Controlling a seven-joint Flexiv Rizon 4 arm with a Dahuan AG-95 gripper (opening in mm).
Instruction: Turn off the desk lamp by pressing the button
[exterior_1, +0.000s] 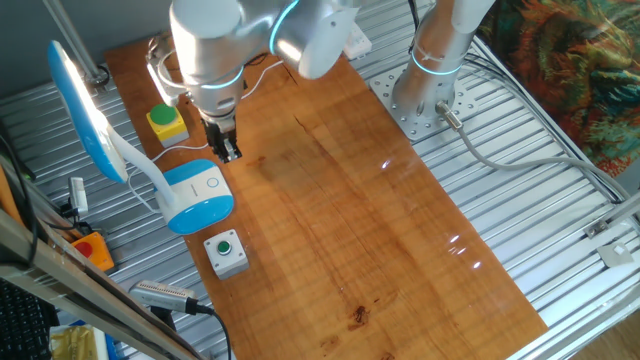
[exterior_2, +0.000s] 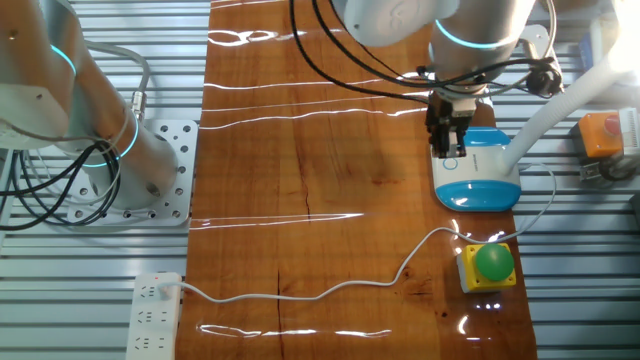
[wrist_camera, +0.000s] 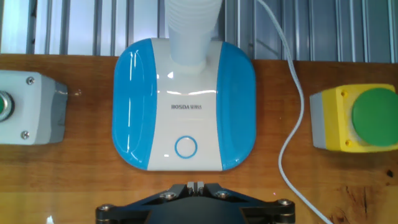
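Note:
The desk lamp has a blue and white base (exterior_1: 198, 196) at the table's left side, a curved white neck and a long blue-edged head (exterior_1: 85, 110). The base also shows in the other fixed view (exterior_2: 478, 176) and in the hand view (wrist_camera: 184, 102). The button (wrist_camera: 186, 147) is a small ring mark on the white panel, near the edge closest to the fingers; it also shows in both fixed views (exterior_1: 212, 183). My gripper (exterior_1: 230, 152) hangs a little above the table just beside that edge of the base (exterior_2: 449, 150). Its fingertips (wrist_camera: 195, 185) touch each other, shut and empty.
A green button on a yellow box (exterior_1: 166, 122) stands on one side of the lamp base, a green button on a grey box (exterior_1: 226, 252) on the other. A white cable (exterior_2: 330, 288) runs to a power strip (exterior_2: 155, 310). An orange device (exterior_2: 605, 133) lies off the board.

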